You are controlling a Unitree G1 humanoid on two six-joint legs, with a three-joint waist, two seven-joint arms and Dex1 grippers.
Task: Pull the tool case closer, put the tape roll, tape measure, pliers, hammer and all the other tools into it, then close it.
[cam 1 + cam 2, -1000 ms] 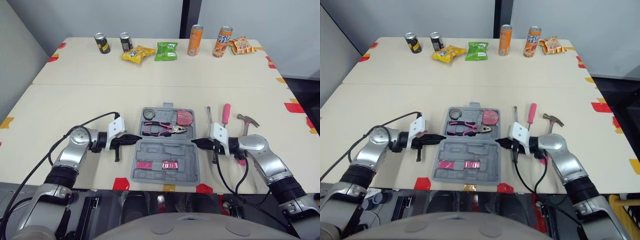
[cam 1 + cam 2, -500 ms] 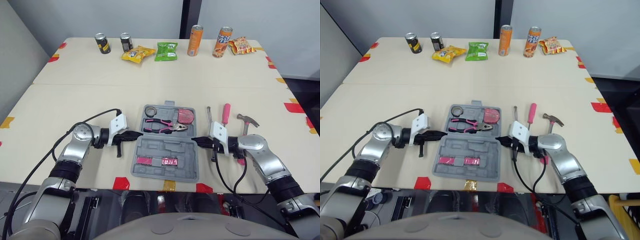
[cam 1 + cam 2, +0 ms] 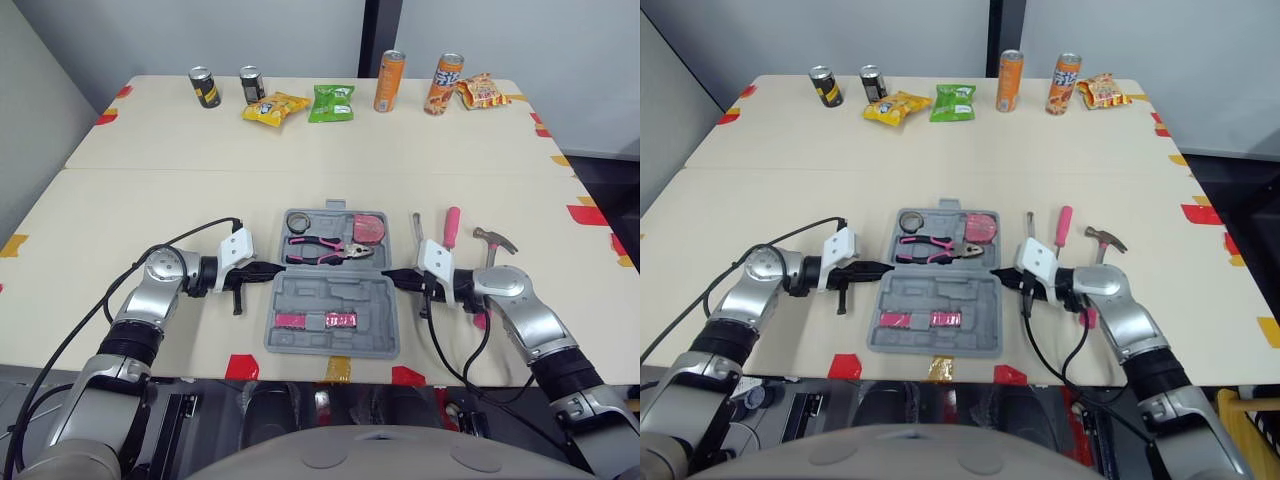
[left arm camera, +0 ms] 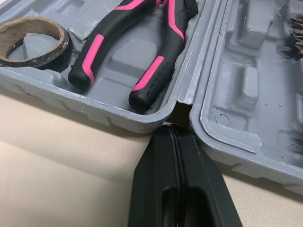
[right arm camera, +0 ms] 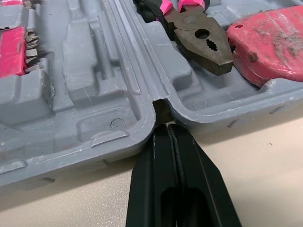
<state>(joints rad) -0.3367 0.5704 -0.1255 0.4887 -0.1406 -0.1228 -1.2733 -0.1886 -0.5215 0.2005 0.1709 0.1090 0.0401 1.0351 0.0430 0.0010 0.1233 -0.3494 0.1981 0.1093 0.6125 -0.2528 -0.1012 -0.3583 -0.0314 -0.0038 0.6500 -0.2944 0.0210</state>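
The grey tool case (image 3: 300,292) lies open near the table's front edge. Its far half holds the tape roll (image 3: 298,220), the pink-and-black pliers (image 3: 325,249) and the pink tape measure (image 3: 370,228). Its near half holds pink bit strips (image 3: 316,320). My left gripper (image 3: 272,268) is shut, its tips at the hinge notch on the case's left side (image 4: 173,130). My right gripper (image 3: 393,275) is shut too, with its tips at the right hinge notch (image 5: 165,126). Right of the case lie a pink-handled screwdriver (image 3: 452,228), a slim metal tool (image 3: 418,228) and the hammer (image 3: 494,242).
Cans (image 3: 203,86) and snack bags (image 3: 331,102) line the table's far edge. Red tape marks (image 3: 242,367) sit along the front edge near the case. A black cable (image 3: 190,240) loops from my left wrist across the tabletop.
The case has shifted a little away from the front edge and squared up. Both shut grippers moved with it, staying at its hinge ends.
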